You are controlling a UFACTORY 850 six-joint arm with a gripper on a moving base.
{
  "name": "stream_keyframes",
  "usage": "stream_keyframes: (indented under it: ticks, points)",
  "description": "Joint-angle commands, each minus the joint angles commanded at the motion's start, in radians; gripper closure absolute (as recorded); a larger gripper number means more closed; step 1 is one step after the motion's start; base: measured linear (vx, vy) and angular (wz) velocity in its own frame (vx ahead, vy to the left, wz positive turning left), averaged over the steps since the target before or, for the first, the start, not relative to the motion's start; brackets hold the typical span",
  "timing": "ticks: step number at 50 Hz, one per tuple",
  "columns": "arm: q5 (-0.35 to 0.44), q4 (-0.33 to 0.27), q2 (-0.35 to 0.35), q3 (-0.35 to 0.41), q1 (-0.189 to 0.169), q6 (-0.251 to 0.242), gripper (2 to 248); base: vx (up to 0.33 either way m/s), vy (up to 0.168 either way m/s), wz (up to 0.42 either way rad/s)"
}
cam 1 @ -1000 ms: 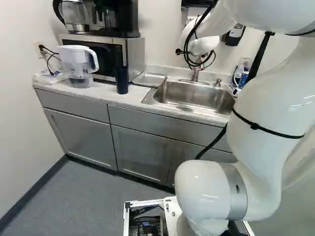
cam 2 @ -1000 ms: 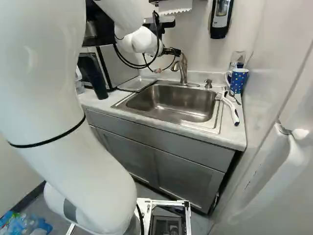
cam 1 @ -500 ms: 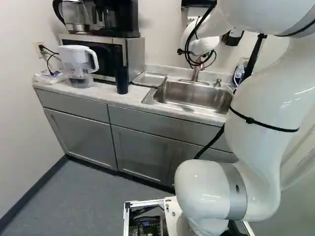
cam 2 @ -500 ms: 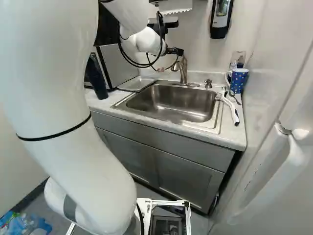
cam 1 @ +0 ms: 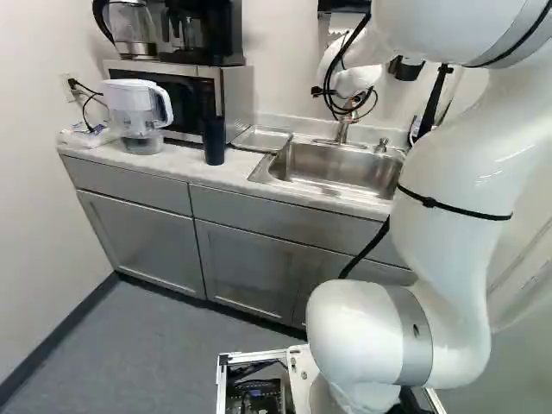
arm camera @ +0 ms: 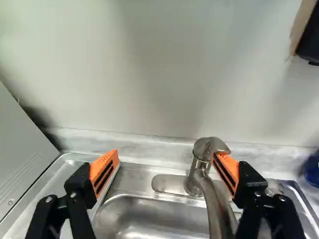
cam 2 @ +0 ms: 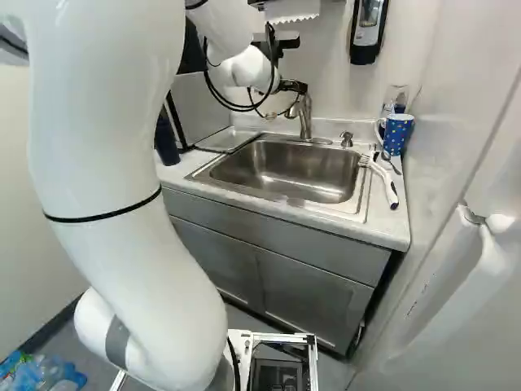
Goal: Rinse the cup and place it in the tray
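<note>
My gripper (cam 2: 298, 86) hangs at the faucet (cam 2: 305, 118) in the right base view. In the wrist view the gripper (arm camera: 167, 162) stands wide open, holding nothing; the orange pad (arm camera: 227, 172) of one finger overlaps the faucet's lever (arm camera: 212, 145), and contact cannot be told. A blue dotted mug (cam 2: 397, 133) stands on the counter at the sink's far right corner; only its edge (arm camera: 312, 170) shows in the wrist view. The shallow metal tray (cam 1: 262, 139) lies left of the basin. No cup shows inside the basin (cam 2: 285, 173).
A dark tumbler (cam 1: 213, 141) and a water pitcher (cam 1: 140, 112) stand before the microwave (cam 1: 235, 97). A white-handled brush (cam 2: 385, 181) lies right of the sink, with a clear container (cam 2: 396, 97) behind the mug. A soap dispenser (cam 2: 368, 31) hangs on the wall.
The arm's large links have swung leftward in the left base view and rightward in the right one. The gripper has shifted slightly toward the faucet. Base, mug and tray have stayed put.
</note>
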Motion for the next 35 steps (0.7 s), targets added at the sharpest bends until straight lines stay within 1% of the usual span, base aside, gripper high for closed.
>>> stream_keyframes:
  ticks: [9, 15, 35]
  points:
    - [0.002, 0.0, -0.001, -0.001, 0.0, 0.0, 3, 0.0, 0.0, 0.0]
    - [0.018, 0.0, -0.001, -0.001, 0.0, 0.0, 3, 0.0, 0.0, 0.0]
    - [0.139, 0.0, -0.004, -0.004, -0.001, 0.0, 3, 0.0, 0.0, 0.0]
